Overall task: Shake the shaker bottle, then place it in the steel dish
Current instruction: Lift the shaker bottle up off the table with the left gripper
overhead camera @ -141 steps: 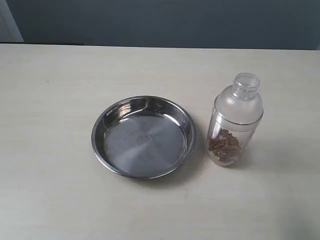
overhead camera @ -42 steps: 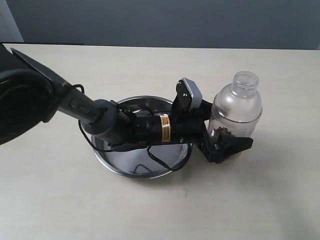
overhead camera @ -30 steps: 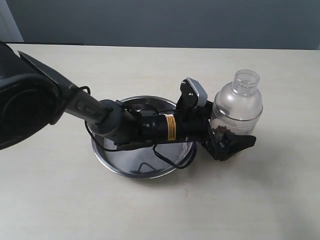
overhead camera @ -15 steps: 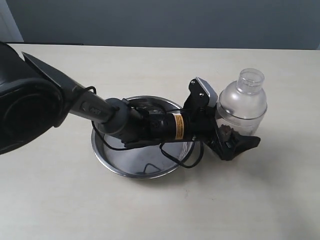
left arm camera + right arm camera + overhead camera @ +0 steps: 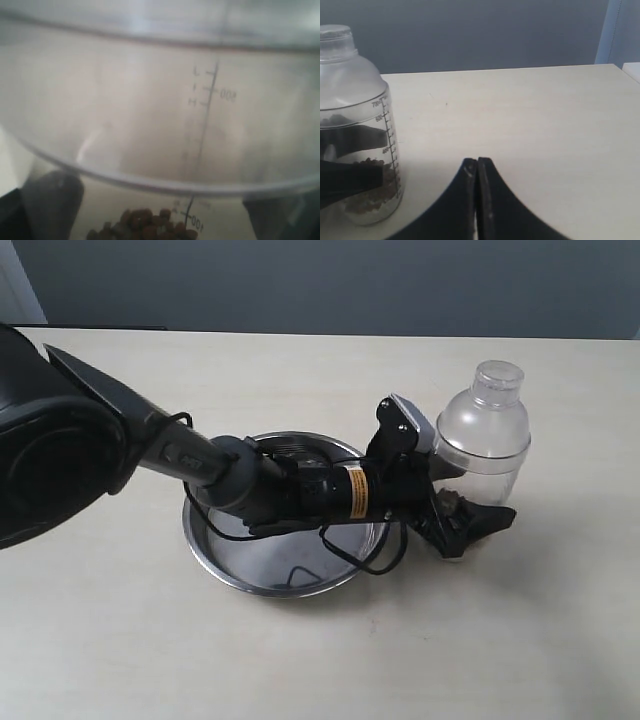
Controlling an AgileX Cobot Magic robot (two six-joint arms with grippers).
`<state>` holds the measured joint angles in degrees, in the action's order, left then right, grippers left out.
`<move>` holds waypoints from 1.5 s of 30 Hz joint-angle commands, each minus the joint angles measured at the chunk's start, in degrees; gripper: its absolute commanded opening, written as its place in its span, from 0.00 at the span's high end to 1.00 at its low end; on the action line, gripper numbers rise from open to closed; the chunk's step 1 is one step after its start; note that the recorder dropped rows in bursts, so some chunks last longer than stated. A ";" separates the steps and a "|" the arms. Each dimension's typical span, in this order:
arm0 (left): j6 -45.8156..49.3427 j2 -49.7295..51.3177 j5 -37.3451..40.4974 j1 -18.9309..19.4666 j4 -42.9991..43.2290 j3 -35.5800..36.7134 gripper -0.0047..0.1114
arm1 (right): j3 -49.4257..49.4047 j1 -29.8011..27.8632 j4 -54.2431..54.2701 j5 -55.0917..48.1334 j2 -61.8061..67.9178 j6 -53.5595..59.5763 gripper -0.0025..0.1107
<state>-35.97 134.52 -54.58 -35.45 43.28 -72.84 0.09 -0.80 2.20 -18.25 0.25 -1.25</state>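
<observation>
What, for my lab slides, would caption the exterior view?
Left tool grips the shaker bottle low on its body, beside the steel dish on a pale table.

The shaker bottle (image 5: 483, 445) is clear, smooth plastic with a frosted dome. The steel dish (image 5: 200, 540) is polished, glossy metal. The table (image 5: 300, 660) is pale, matt and smooth. The left arm (image 5: 230, 480) casing is black with a dull sheen.

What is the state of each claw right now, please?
Left claw: closed on the shaker bottle.
Right claw: closed, holding nothing.
</observation>
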 commanded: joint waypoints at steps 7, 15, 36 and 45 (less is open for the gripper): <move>-1.41 -11.05 8.77 -0.09 -0.20 -1.53 0.95 | -0.09 0.21 -0.17 0.67 -0.25 0.10 0.99; 4.05 -31.89 25.29 1.75 -0.18 -3.26 0.95 | -0.09 0.21 -0.17 0.67 -0.25 0.10 0.99; 9.35 -34.16 32.33 4.03 -13.05 17.44 0.96 | -0.09 0.21 -0.17 0.67 -0.25 0.10 0.99; 15.17 -38.16 34.17 6.24 -25.89 23.93 0.96 | -0.09 0.21 -0.17 0.67 -0.25 0.10 0.99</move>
<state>-21.14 90.21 -23.51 -29.52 21.85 -55.33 0.09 -0.80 2.20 -18.25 0.25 -1.25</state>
